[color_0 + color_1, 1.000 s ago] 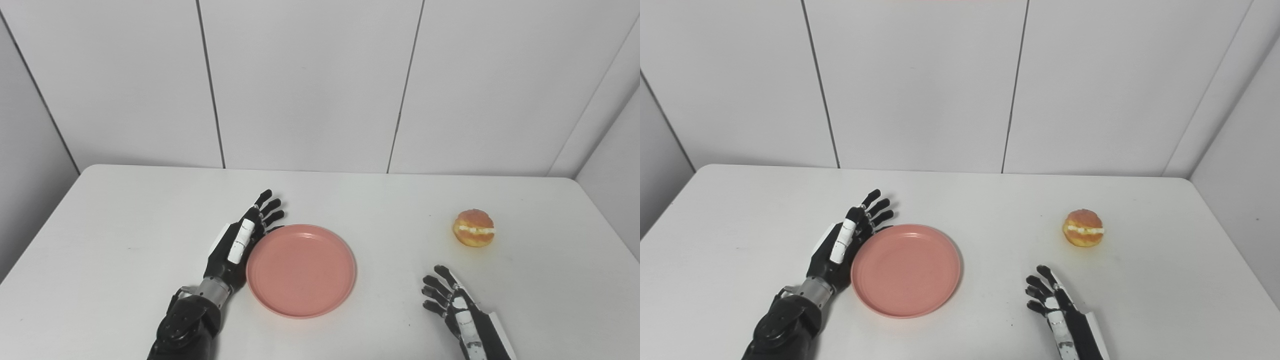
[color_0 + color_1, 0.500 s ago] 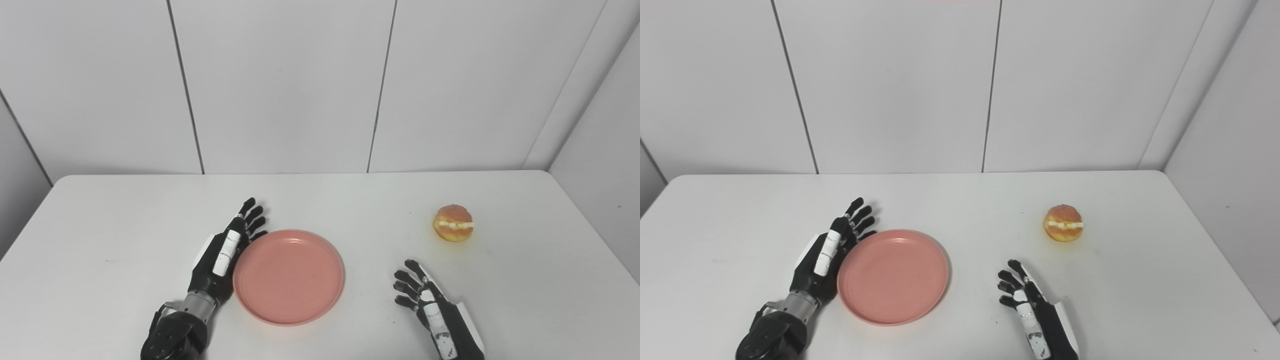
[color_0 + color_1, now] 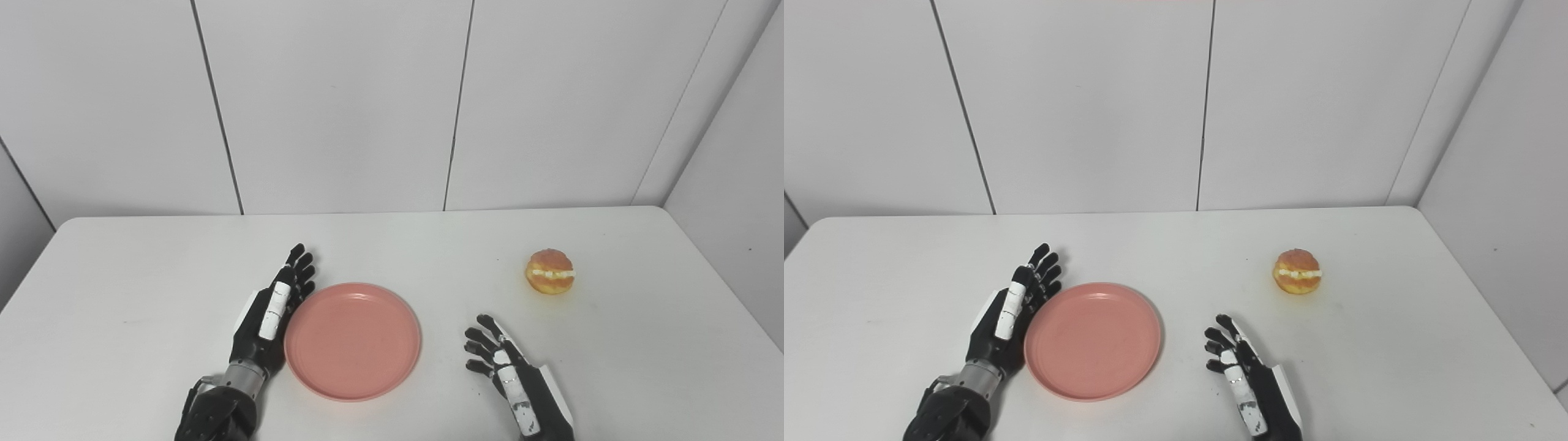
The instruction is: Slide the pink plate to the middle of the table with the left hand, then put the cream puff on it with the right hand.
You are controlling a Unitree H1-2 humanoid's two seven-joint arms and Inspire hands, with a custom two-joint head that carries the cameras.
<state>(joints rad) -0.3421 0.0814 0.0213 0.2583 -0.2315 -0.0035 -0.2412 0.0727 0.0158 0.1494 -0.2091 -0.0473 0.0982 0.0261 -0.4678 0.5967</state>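
Pink plate (image 3: 352, 340) touches flat, edge-on left hand (image 3: 267, 315).

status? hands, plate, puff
Left hand open, edge-on against plate left rim. Right hand open, empty, near side of puff. Plate empty, mid-table; puff on table, right. Nothing between right hand and puff.
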